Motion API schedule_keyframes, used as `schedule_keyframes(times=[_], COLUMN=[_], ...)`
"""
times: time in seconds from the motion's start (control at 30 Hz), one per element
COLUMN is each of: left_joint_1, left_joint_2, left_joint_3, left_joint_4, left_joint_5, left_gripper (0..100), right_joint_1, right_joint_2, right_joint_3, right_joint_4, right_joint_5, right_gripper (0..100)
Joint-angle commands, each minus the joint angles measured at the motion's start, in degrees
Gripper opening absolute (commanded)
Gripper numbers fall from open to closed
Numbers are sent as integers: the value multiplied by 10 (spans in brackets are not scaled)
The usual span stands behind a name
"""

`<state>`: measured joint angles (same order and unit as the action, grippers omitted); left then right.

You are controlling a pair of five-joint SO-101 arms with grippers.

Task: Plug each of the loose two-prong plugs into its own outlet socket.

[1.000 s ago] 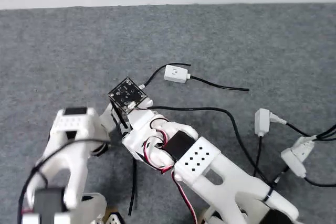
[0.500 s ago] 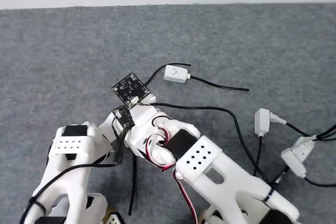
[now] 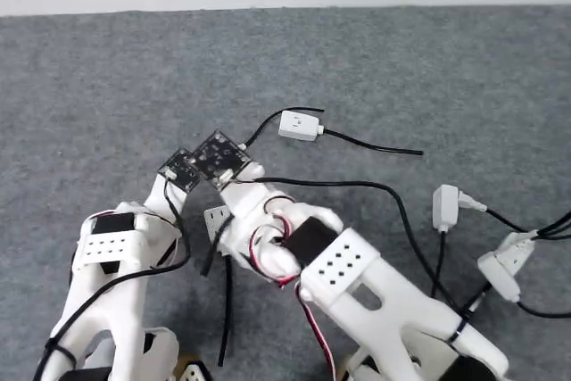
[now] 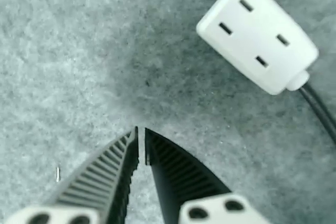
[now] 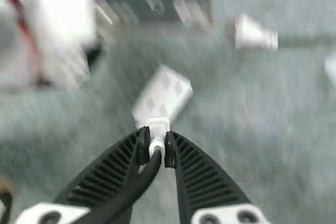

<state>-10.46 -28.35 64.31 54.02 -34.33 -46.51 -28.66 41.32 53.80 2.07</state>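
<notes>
— Close to us, at the near side of the grey worktop (image 3: 107, 69), what is the right hand (image 5: 156, 140) doing?

— It is squeezed tight on the neck of a small plug. That white plug sticks out past the tips. Its black cord (image 5: 139, 182) runs back between the two fingers.

— And the left hand (image 4: 140, 132)?

— Its fingers are pinched nearly together, with just a thin crack between the tips. It has hold of nothing. Bare grey worktop is under it.

— What lies off to the right?

— Two white things. The nearer white piece (image 3: 500, 272) is almost at the right edge. The taller white piece (image 3: 443, 205) sits a bit farther away and more to the left. I cannot tell if they are plugs or sockets.

— And farthest out?

— A loose socket block (image 4: 257, 35). It lies flat on the far half of the worktop, about in the middle from left to right. Its four slots face up. A second cord (image 4: 319, 107), black too, comes out of one short end. The block is well away from the left hand's tips and does not touch them.
</notes>
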Motion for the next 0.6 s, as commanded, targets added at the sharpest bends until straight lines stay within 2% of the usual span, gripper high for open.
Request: schedule_keyframes(times=[0.0,0.1,0.3,0.47,0.57], left_joint_1=[-11,-11,-11,-11,-11], left_joint_2=[-8,-8,-8,-8,-8], left_joint_3=[-29,-29,-28,-27,-27], left_joint_4=[1,2,2,2,1], left_joint_5=[12,20,24,24,23], left_gripper=[12,12,12,12,12], right_joint_1=[44,79,122,182,207], right_joint_2=[28,108,296,412,444], right_joint_3=[-59,-90,-185,-317,-376], right_joint_4=[83,109,144,204,218], right_joint_5=[8,29,127,155,153], right_gripper=[8,8,13,145,165])
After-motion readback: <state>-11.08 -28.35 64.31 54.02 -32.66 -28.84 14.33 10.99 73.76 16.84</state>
